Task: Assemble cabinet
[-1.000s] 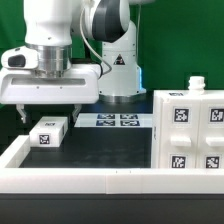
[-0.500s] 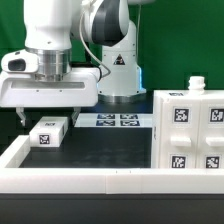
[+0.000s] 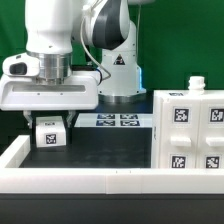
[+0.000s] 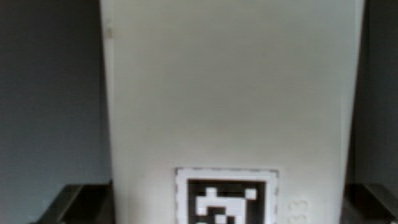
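Observation:
The cabinet [image 3: 188, 135], a large white box with black-and-white tags, stands at the exterior view's right. A small white tagged drawer block [image 3: 50, 133] sits at the exterior view's left, apart from the cabinet. My gripper [image 3: 48, 122] is low over the block, with a dark finger on each side of it, and looks shut on it. In the wrist view the block [image 4: 222, 100] fills the frame, its tag near my gripper [image 4: 222, 200]. The fingertips [image 4: 80, 200] show only as dark corners against the block's sides.
The marker board [image 3: 118, 121] lies flat at the back centre. A long low white rail [image 3: 70, 168] runs along the front and left of the black work surface. The arm's base [image 3: 118, 70] stands behind the marker board.
My gripper has come down over the small block. The block now looks narrower and taller between the fingers, turned from how it lay.

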You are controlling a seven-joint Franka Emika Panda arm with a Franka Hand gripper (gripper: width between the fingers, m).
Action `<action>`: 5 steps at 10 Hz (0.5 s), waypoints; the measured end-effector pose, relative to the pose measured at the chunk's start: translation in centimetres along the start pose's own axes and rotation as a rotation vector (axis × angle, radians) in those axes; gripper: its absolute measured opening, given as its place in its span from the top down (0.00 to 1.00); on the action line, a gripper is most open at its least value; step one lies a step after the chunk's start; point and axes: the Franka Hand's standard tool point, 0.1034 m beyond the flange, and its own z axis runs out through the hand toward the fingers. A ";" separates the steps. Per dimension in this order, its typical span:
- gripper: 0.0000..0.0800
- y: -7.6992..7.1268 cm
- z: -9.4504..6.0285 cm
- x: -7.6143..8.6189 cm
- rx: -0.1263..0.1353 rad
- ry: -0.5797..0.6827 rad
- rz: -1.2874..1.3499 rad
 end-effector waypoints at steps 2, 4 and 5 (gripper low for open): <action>0.31 -0.1 -0.2 0.2 0.001 0.002 -0.004; 0.30 -0.2 -0.2 0.2 0.001 0.000 -0.004; 0.30 -0.2 -0.3 0.2 0.001 0.002 -0.005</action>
